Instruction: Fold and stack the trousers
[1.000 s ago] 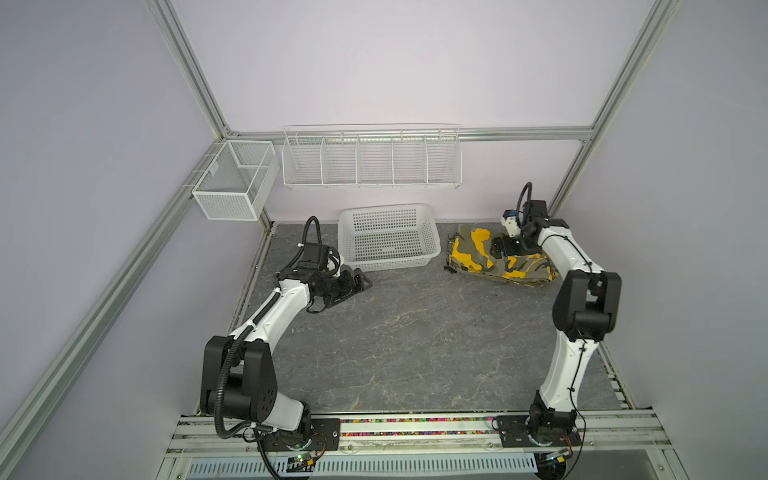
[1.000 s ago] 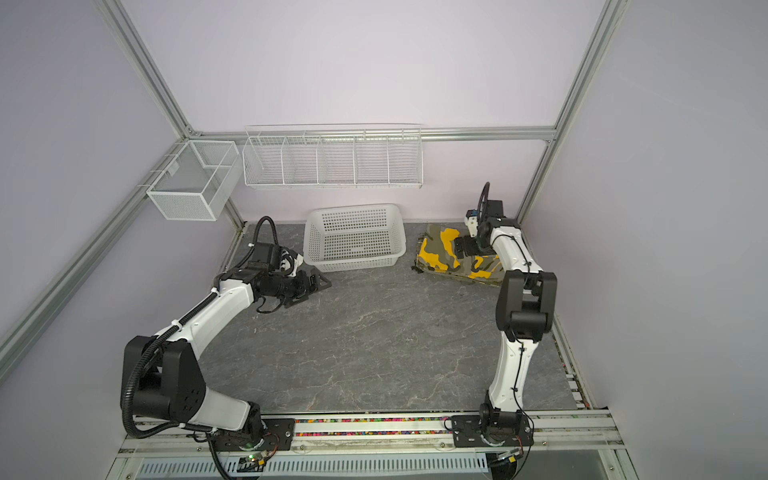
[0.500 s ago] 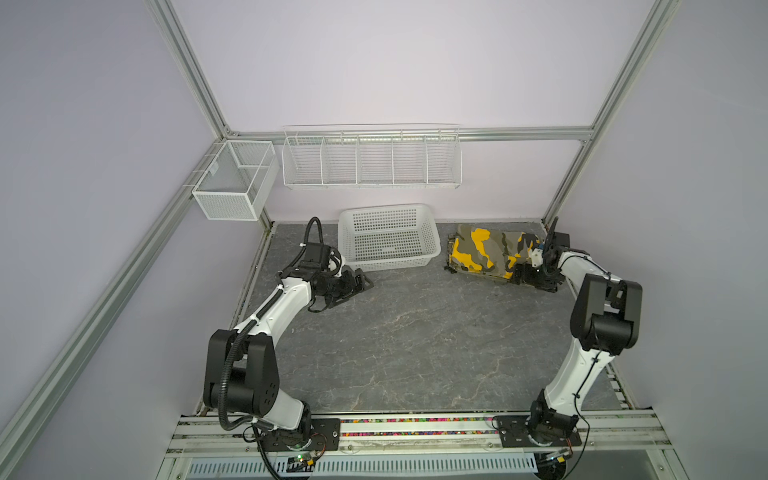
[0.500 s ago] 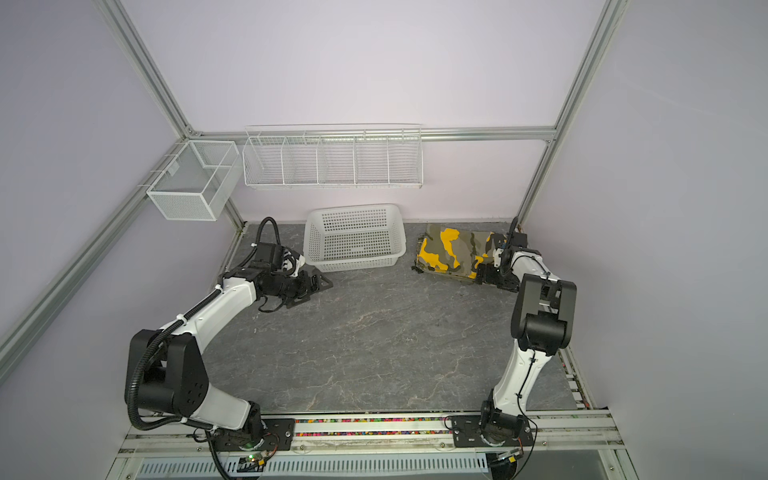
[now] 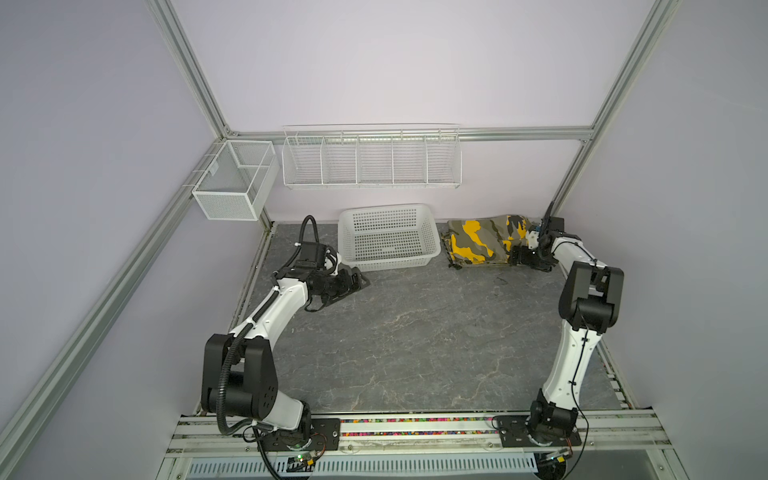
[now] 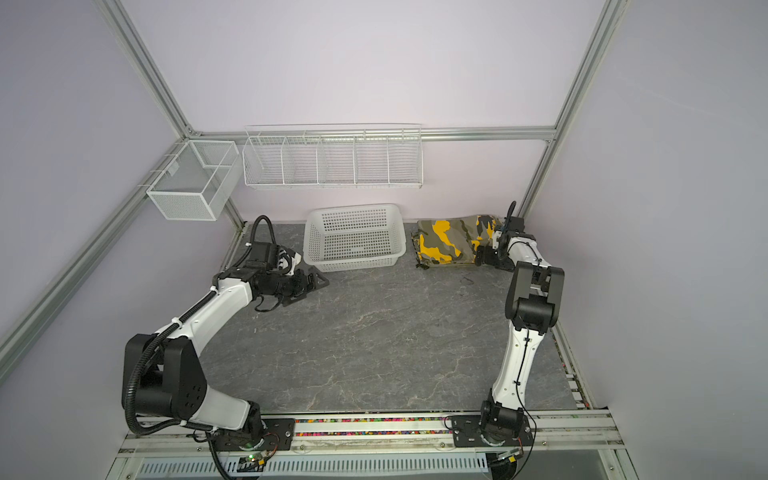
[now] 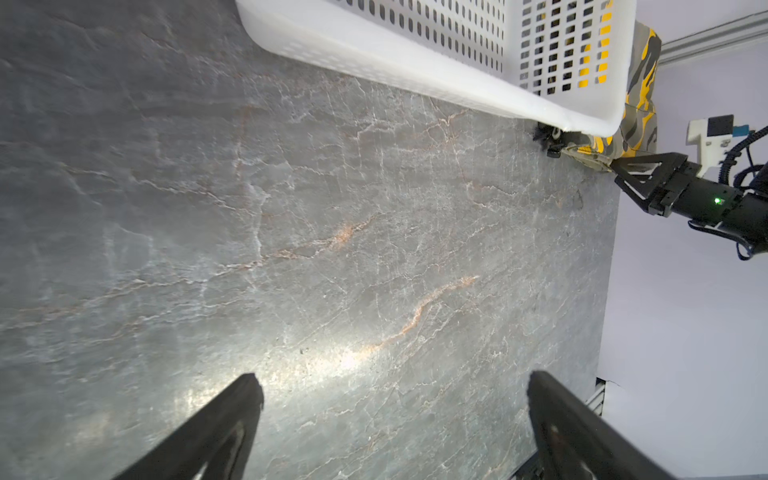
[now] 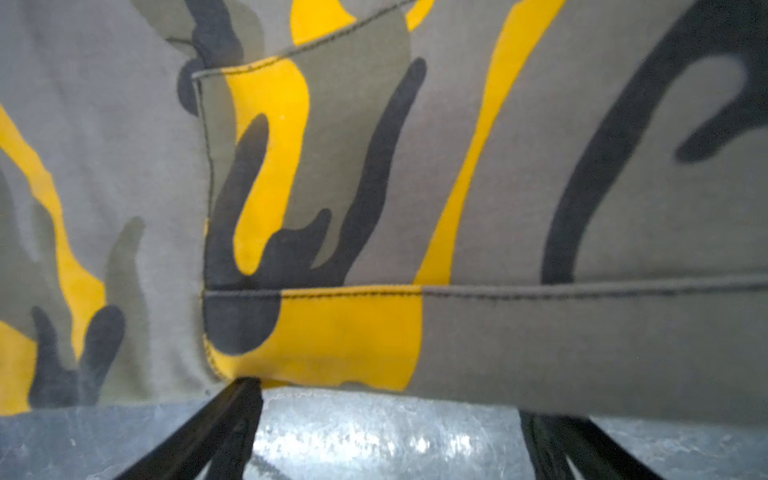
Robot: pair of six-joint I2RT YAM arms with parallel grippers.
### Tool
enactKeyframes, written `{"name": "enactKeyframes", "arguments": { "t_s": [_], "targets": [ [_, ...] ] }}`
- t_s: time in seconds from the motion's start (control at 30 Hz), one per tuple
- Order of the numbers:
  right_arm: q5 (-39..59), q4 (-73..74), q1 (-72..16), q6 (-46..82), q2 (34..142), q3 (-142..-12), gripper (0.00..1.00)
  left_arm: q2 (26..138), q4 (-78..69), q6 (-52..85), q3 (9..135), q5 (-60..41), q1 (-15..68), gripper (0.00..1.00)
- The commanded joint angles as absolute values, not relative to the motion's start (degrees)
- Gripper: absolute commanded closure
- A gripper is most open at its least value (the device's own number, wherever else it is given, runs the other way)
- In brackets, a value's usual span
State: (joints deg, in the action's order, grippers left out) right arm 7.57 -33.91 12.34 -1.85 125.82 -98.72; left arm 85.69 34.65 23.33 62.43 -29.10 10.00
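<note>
The folded cloth cargo trousers in camouflage print, olive green with bright yellow and black patches, lie as a flat bundle in the far right corner of the grey marbled table, close to its back edge. Both top views show them there. Just beside them, at the middle of the far edge, stands the white plastic lattice basket.

The right gripper sits low on the table at the right end of the bundle, facing it. In the right wrist view this gripper has its black fingers spread wide. One tip meets the hem of the cloth and the other is hidden under the fabric edge, with nothing clamped between them.

The left gripper lies low by the front left corner of the basket, well apart from the trousers. The left wrist view shows it gaping over bare table, empty.
</note>
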Motion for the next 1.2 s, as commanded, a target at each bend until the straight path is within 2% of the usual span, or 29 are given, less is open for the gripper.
{"name": "enactKeyframes", "arguments": {
  "t_s": [0.0,0.03,0.07,0.1,0.2,0.27,0.37,0.47,0.57,0.63,0.73,0.87,0.93,1.03,1.1,1.17],
  "targets": [
    [9.40,-32.26,12.72,-1.45,117.20,-92.05,0.02,83.79,35.63,19.45,63.61,-27.33,7.99,0.01],
    [10.46,-29.94,13.11,-0.92,114.09,-88.29,0.00,83.52,36.00,17.89,63.63,-26.48,7.48,0.01],
    [11.20,-27.30,13.40,-0.52,110.86,-84.14,0.10,83.13,36.50,15.93,63.59,-25.28,7.01,0.01],
    [11.61,-25.03,13.43,-0.07,108.06,-80.67,0.12,82.66,36.69,14.21,63.35,-24.04,6.51,0.01],
    [13.82,-17.02,13.40,1.91,98.99,-69.02,0.12,79.77,33.24,9.25,59.95,-20.04,4.57,0.01],
    [14.37,-9.78,12.77,3.35,92.36,-60.31,0.12,77.44,28.80,9.28,56.76,-14.00,3.42,0.01],
    [11.24,3.81,10.63,5.23,83.40,-47.19,0.12,75.15,18.97,6.71,50.98,-7.89,2.46,0.01],
    [7.66,9.93,8.42,4.56,79.37,-40.46,0.12,73.45,8.66,3.87,44.44,-2.24,1.96,0.01],
    [4.67,19.14,6.68,2.81,79.53,-35.36,0.12,73.10,-3.38,1.32,36.61,2.50,1.29,0.01],
    [4.52,25.94,6.19,2.00,82.51,-34.11,0.12,74.20,-9.67,1.50,33.15,1.98,0.13,0.01],
    [6.62,28.63,4.36,-0.94,85.23,-33.10,0.12,77.60,-17.40,1.47,30.85,2.68,-0.53,0.01],
    [3.98,43.56,2.87,-1.76,86.82,-25.68,0.12,80.71,-22.84,-0.27,31.84,1.57,-1.36,0.01],
    [4.11,42.29,2.45,-2.65,85.33,-24.74,0.12,82.63,-24.38,-0.51,32.86,1.14,-1.47,0.01],
    [2.70,55.59,1.49,-3.04,89.16,-20.45,0.12,84.19,-22.63,0.99,34.94,-1.50,-2.88,0.01],
    [0.04,48.25,1.36,-2.30,87.21,-22.25,0.12,84.33,-28.98,2.80,32.49,-4.23,-3.29,0.01],
    [-1.33,51.28,1.21,-1.80,88.14,-21.73,0.12,87.38,-38.38,0.82,29.85,-7.51,-3.09,0.01]
  ]
}}
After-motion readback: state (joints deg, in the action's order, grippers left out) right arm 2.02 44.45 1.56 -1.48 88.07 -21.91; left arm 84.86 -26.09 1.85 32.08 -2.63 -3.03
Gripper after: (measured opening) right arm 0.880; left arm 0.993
